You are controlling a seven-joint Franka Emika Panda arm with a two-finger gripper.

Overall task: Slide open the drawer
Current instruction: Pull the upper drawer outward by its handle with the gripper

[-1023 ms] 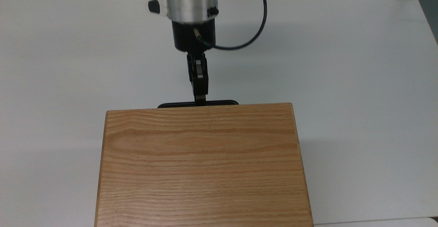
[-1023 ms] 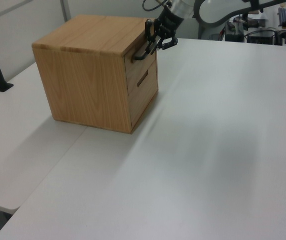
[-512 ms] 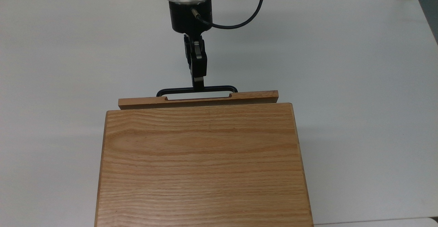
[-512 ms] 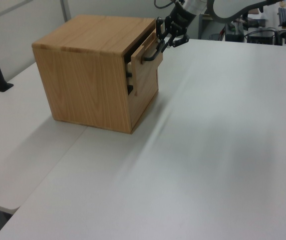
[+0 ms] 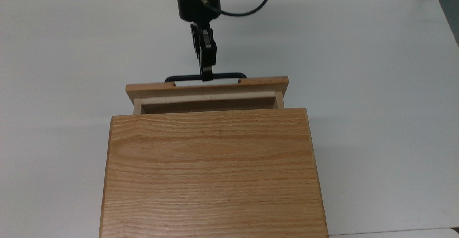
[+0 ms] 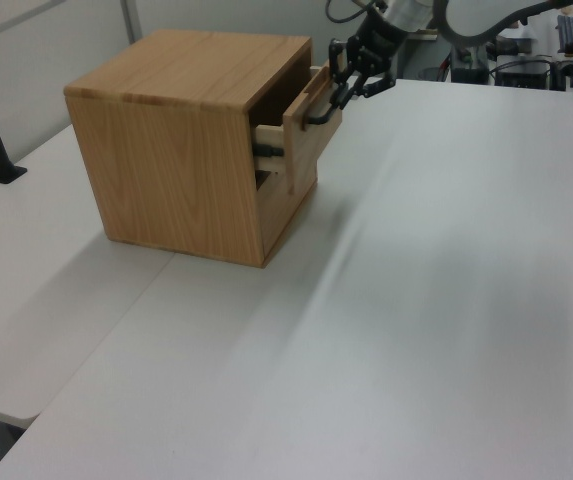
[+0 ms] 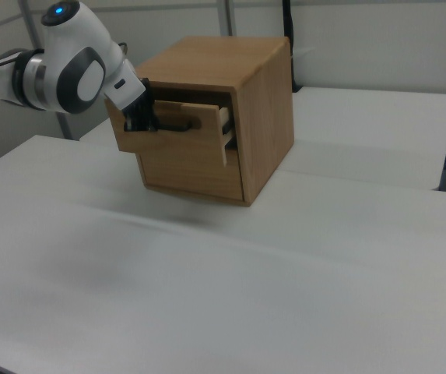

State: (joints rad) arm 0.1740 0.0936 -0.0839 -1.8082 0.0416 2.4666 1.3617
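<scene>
In the top view, you are seeing the end effector (image 5: 206, 76) pinching the black handle (image 5: 205, 77) of the drawer (image 5: 207, 86) at its middle, fingers pressed onto the bar. The drawer is sitting at the twelve o'clock edge of the cabinet (image 5: 211, 170), and it is standing farther out than half a second ago: its side walls and inner cavity are now showing, where only the front panel's top edge was showing then. The white counter (image 5: 358, 69) is carrying the cabinet.

In the left view, the drawer (image 6: 306, 130) is projecting from the cabinet's (image 6: 181, 140) upper slot toward three o'clock, with the end effector (image 6: 338, 92) clamping the handle.

In the right view, the drawer (image 7: 172, 125) is sticking out toward eight o'clock, the end effector (image 7: 141, 125) gripping the handle. You are not getting any readable writing or labels anywhere.
</scene>
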